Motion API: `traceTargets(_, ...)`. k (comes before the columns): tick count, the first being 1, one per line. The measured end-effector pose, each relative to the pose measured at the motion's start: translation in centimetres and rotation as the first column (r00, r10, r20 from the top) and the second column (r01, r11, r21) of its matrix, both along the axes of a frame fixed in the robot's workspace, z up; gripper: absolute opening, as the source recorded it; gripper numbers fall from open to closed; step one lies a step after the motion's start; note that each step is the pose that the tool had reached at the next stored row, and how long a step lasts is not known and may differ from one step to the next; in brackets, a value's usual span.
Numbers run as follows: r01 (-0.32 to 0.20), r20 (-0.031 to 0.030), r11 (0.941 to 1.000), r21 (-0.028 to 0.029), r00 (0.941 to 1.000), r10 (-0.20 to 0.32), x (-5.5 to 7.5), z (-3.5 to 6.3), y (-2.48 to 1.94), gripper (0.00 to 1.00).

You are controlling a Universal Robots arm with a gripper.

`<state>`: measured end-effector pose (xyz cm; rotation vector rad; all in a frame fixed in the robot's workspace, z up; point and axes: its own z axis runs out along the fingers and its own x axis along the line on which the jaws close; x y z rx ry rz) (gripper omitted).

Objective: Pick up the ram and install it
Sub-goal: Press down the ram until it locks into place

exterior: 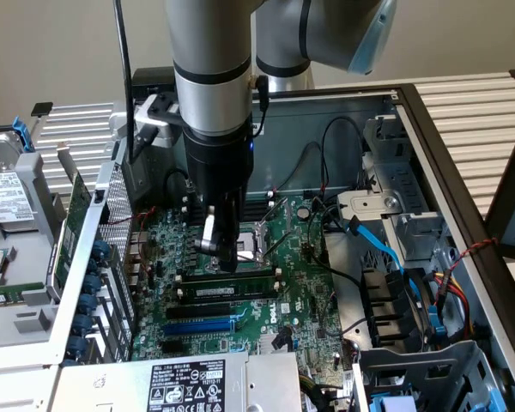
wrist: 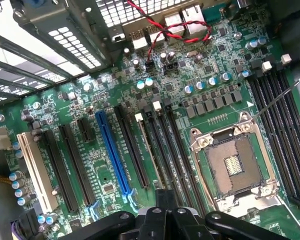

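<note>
Found the tool (exterior: 220,249) low inside the open computer case (exterior: 429,129), hanging over the motherboard (exterior: 300,283) at the far edge of the black memory slots. Could not tell whether open or closed. Saw nothing plainly clamped in it.

Located the ram (exterior: 230,293) standing lengthwise in one of those black slots, white label strip showing, just near of the tool's tip. Placed it between the CPU socket (exterior: 262,233) on the far side and the long blue slot (exterior: 202,326) on the near side. Picked out what looked like the same ram (wrist: 149,150) edge-on in the wrist view, as a thin pale line right ahead of the tool. Could not tell whether fully seated or merely resting in the slot, nor whether the end latches were shut.

Judged several risks from here:
- Pressing at one end only: likely to tilt the stick and leave one latch unclicked.
- Pushing with the notch misaligned: likely to jam the contacts or flex the board.
- Drifting towards the far side: likely to strike the uncovered socket and bend its pins.
- Swinging to the exterior view's left: likely to snag the red twisted wire (wrist: 162,27) near the rear ports.
</note>
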<state>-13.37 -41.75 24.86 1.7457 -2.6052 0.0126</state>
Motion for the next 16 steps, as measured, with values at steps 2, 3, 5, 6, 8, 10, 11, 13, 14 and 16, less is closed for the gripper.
traceTargets(2, 0.023, -0.0003, 0.9997, -0.0012, 0.9997, -0.023, -0.01, 0.01, -0.01, 0.11)
traceTargets(3, 0.036, -0.0003, 0.9994, -0.0015, 0.9994, -0.036, -0.01, 0.02, -0.01, 0.11)
traceTargets(5, 0.063, -0.0004, 0.9980, -0.0015, 0.9980, -0.063, -0.01, 0.02, 0.00, 0.11)
traceTargets(6, 0.077, -0.0004, 0.9970, -0.0015, 0.9970, -0.077, -0.01, 0.02, 0.00, 0.11)
traceTargets(8, 0.107, -0.0004, 0.9943, -0.0015, 0.9943, -0.107, -0.01, 0.02, 0.00, 0.11)
traceTargets(10, 0.135, -0.0004, 0.9909, -0.0016, 0.9909, -0.135, -0.01, 0.02, 0.00, 0.11)
traceTargets(11, 0.149, -0.0004, 0.9889, -0.0015, 0.9889, -0.149, -0.01, 0.02, 0.00, 0.11)
traceTargets(13, 0.177, -0.0004, 0.9843, -0.0015, 0.9843, -0.177, -0.01, 0.02, 0.00, 0.11)
traceTargets(14, 0.191, -0.0004, 0.9816, -0.0015, 0.9816, -0.191, -0.01, 0.02, 0.00, 0.11)
traceTargets(16, 0.218, -0.0004, 0.9760, -0.0015, 0.9760, -0.218, -0.01, 0.02, 0.00, 0.11)
